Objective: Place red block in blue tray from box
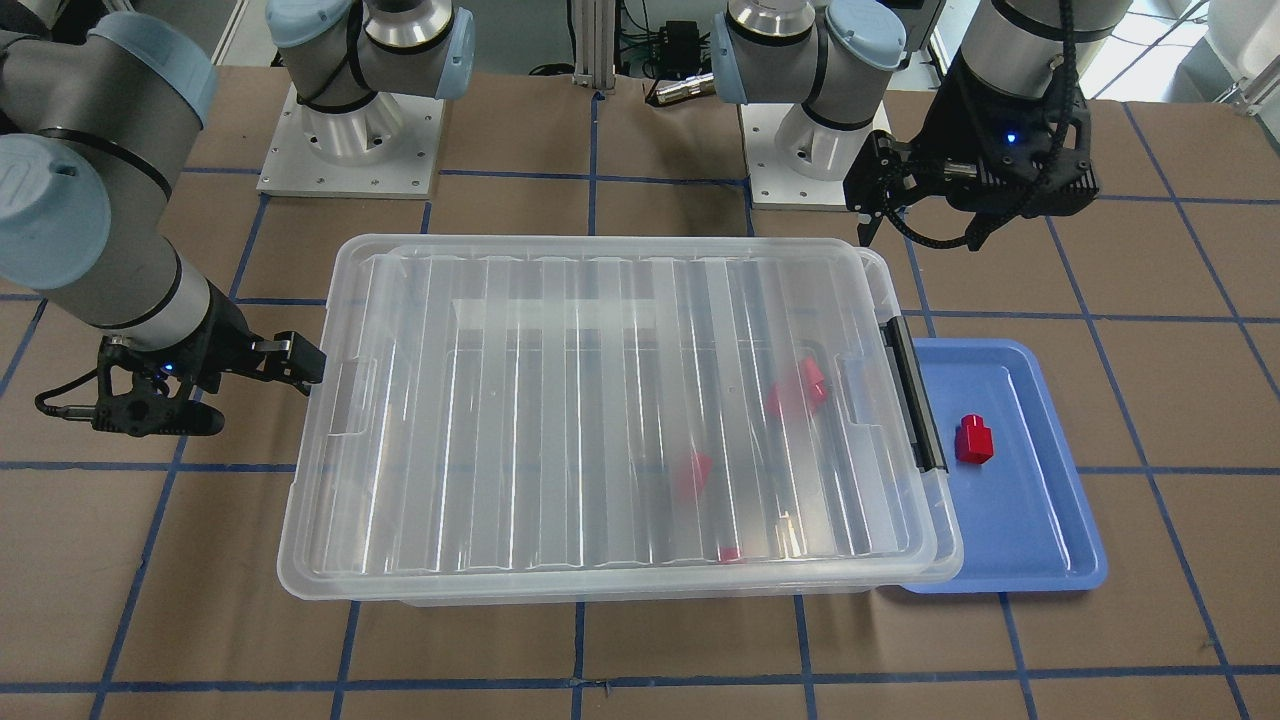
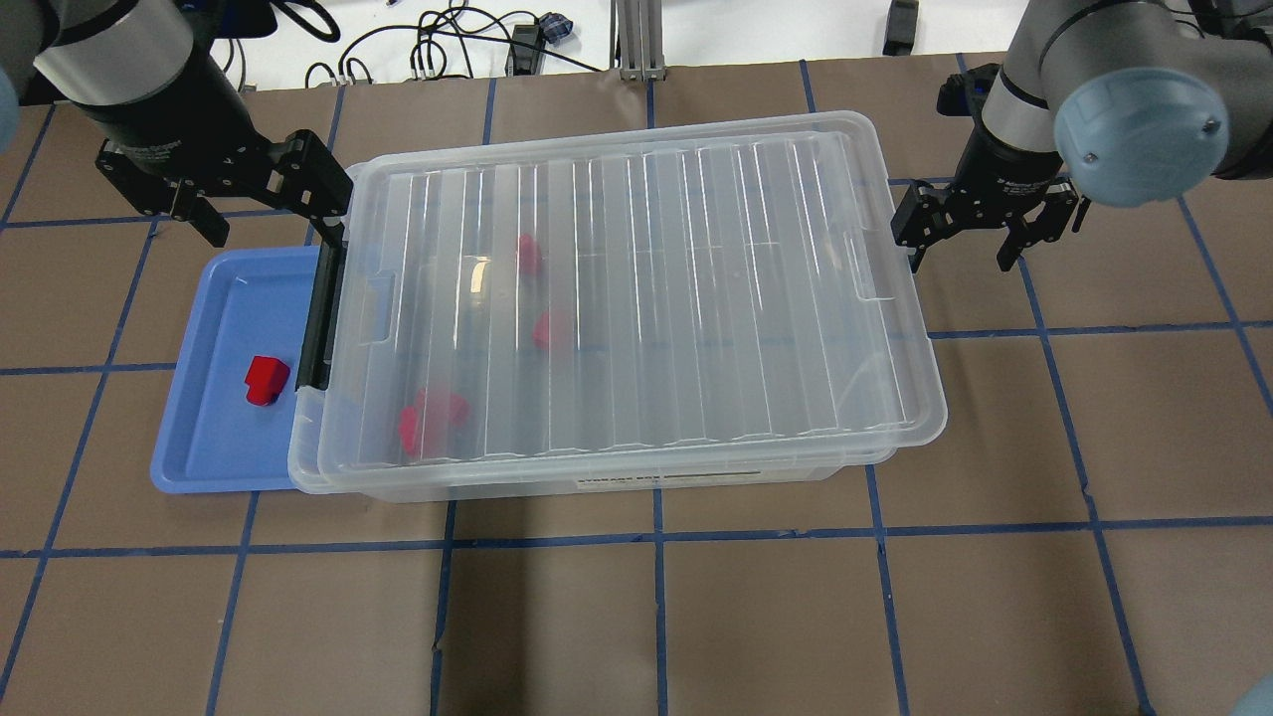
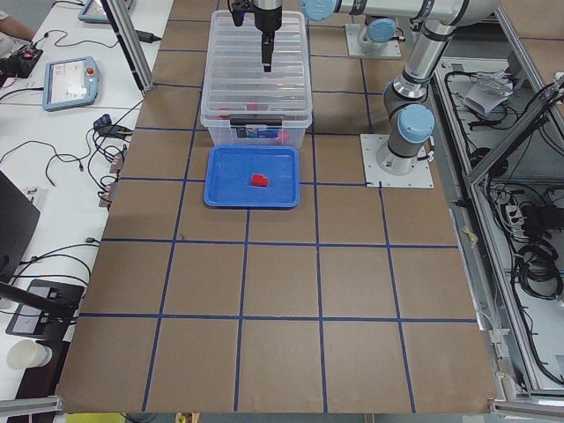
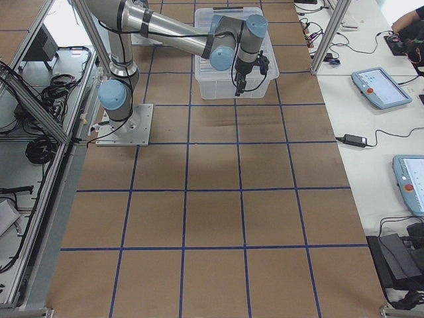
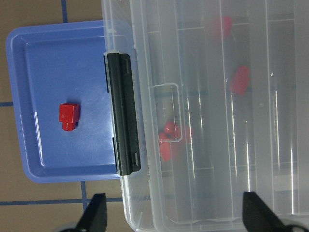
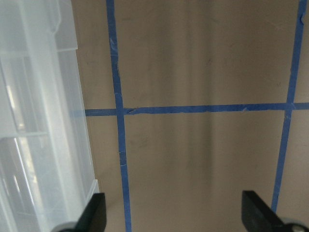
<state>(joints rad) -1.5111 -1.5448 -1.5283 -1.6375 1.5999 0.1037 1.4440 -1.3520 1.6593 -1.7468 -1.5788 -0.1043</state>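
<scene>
The red block (image 1: 973,438) lies inside the blue tray (image 1: 1020,520), also seen overhead (image 2: 267,381) and in the left wrist view (image 5: 68,115). The tray (image 2: 214,428) sits against the latch end of the box (image 2: 696,298), whose ribbed clear lid is on, with the black latch (image 2: 318,318) facing the tray. My left gripper (image 2: 269,204) is open and empty, held above the tray's far end and the box corner. My right gripper (image 2: 965,239) is open and empty, beside the box's other short end, over bare table.
Several other red pieces (image 2: 550,328) (image 2: 430,418) show blurred through the lid inside the box, nearer the latch end. The table is brown board with a blue tape grid (image 2: 656,537). Both arm bases (image 1: 350,140) stand behind the box.
</scene>
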